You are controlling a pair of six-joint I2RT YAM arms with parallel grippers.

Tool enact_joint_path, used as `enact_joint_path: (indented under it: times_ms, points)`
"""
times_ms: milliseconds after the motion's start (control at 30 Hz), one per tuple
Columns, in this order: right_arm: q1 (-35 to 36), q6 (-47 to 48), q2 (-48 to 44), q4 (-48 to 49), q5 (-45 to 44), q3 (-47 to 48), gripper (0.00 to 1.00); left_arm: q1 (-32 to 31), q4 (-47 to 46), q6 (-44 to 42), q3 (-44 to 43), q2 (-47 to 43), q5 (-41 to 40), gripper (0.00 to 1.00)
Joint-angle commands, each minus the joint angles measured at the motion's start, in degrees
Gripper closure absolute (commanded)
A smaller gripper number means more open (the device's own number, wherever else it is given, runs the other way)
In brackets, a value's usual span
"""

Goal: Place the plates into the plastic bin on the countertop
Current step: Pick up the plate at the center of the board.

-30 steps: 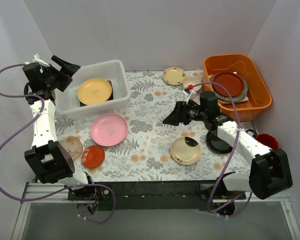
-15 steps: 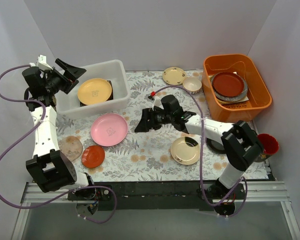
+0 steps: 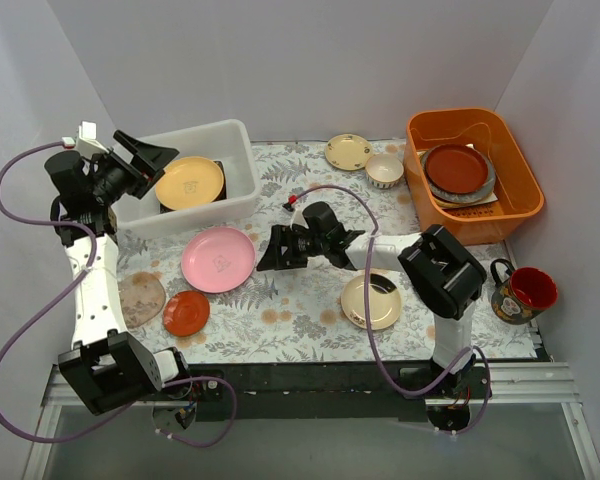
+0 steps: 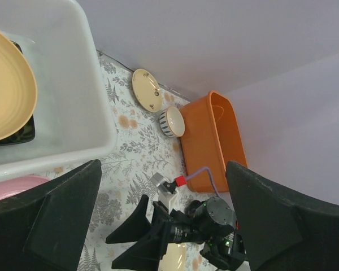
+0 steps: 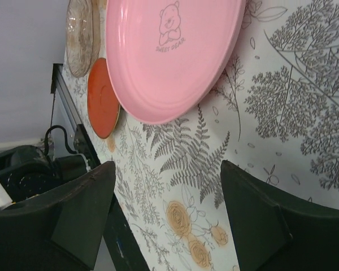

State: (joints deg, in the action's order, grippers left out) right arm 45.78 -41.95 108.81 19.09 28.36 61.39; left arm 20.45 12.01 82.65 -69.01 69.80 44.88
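The plastic bin [image 3: 236, 133] stands at the back left and holds a yellow plate [image 3: 189, 182] on a black square plate [image 3: 218, 168]. My left gripper [image 3: 145, 158] is open and empty, raised over the bin's left end. The pink plate [image 3: 218, 259] lies on the fern cloth in front of the bin, with a red-orange saucer [image 3: 186, 312] nearer me. My right gripper [image 3: 270, 255] is open and empty, low over the cloth just right of the pink plate [image 5: 169, 51]. A cream plate [image 3: 365, 308] lies right of centre. Another cream plate [image 3: 348, 151] lies at the back.
An orange tub [image 3: 515, 200] at the back right holds a red-brown plate [image 3: 456, 168]. A small patterned bowl [image 3: 384, 169] sits beside it. A red mug [image 3: 525, 292] stands at the right edge. A clear glass dish [image 3: 140, 297] lies at the left front.
My right arm has swung left across the cloth, from beside the cream plate to the pink plate's right edge. My left gripper has shifted slightly towards the bin.
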Motion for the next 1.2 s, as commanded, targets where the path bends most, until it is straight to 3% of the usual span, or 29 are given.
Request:
enact_joint_path:
  times_ms: [0,800,1167]
  points:
    - [0.4,-1.7,3.2,4.2,-1.3,5.6,0.18,0.1,-2.2,0.2,1.6,-2.8,2.4,0.07]
    - [1.2,-6.8,16.7,-1.3,-6.8,17.6,0.30,-0.6,-3.9,0.8,8.5,-6.4,4.2,0.02]
    - [1.7,-5.8,19.2,-10.2,-10.2,22.2,0.51,-0.7,-3.9,0.8,8.3,-5.9,4.2,0.02]
